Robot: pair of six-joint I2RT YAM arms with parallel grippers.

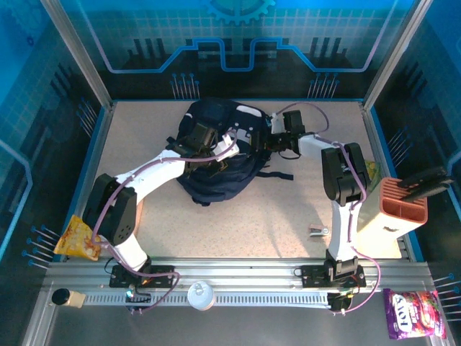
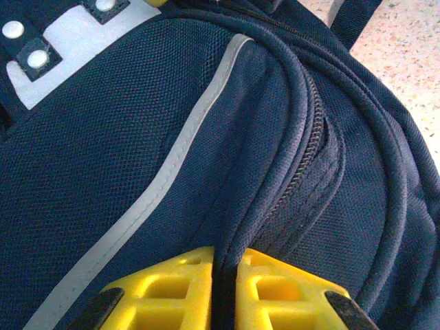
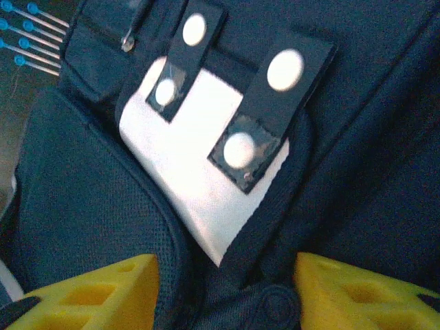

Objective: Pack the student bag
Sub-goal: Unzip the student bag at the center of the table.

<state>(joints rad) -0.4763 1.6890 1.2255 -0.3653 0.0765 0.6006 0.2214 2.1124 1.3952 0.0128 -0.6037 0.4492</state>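
I find the bag (image 1: 216,182) at 12 o'clock. My left gripper (image 2: 224,275) pinches a fold of it; right gripper (image 3: 227,292) spread near its patch (image 3: 199,179).

**Top external:** sitting high above the student bag (image 1: 216,162), back on its near side, looking down and forward over the whole bench (image 1: 288,216); the student bag is showing small and far off.

**Left wrist:** riding just behind the left hand (image 2: 223,292), pressing very close to the student bag, looking along its striped side.

**Right wrist:** riding just behind the right hand (image 3: 227,295), very close, facing the student bag's white front patch (image 3: 199,185).

**Shared:** all three are sharing the student bag; both wrist views are sharing that patch.
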